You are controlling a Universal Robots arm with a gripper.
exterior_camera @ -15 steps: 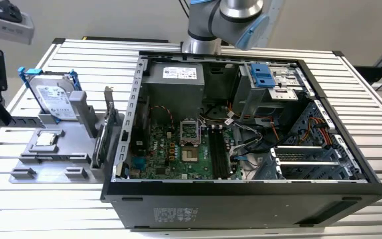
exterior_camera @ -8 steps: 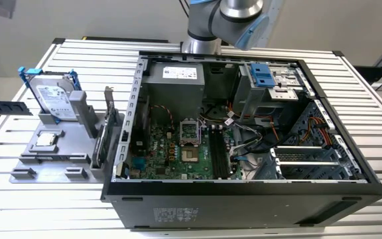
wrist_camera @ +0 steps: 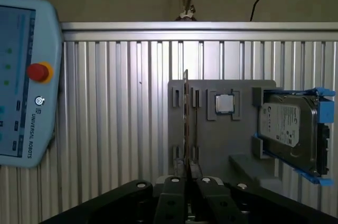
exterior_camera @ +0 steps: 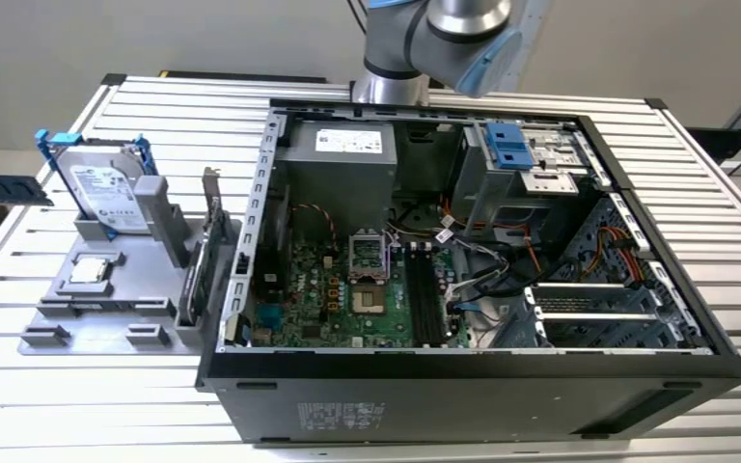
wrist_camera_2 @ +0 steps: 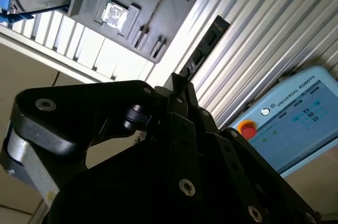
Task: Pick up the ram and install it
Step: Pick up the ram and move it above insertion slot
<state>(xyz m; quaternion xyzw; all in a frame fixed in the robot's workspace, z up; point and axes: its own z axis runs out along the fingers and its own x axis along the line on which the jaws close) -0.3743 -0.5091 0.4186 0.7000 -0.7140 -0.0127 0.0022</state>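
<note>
The ram (exterior_camera: pixel 192 285) is a thin dark stick held in my gripper; another stands on its long edge in a slot of the grey holder (exterior_camera: pixel 113 307), at the exterior view's left beside the computer case. In the first wrist view I see the ram (wrist_camera: pixel 196 129) edge-on, as the taller line next to the stick in the holder. My gripper (wrist_camera: pixel 190 183) hangs high above the holder, roughly in line with that stick's slot and well apart from it. Its dark body (wrist_camera_2: pixel 179 129) sits in the foreground of the second wrist view. The ram shows in its grasp. The motherboard's long black memory slots (exterior_camera: pixel 423 294) lie inside the open case.
The holder also carries a silver hard drive in a blue frame (exterior_camera: pixel 103 190), a square chip (exterior_camera: pixel 92 270) and an upright card with a metal bracket (exterior_camera: pixel 212 207). The open case (exterior_camera: pixel 474 376) holds cables and drive cages. A teach pendant (wrist_camera: pixel 24 81) lies on the slatted table.
</note>
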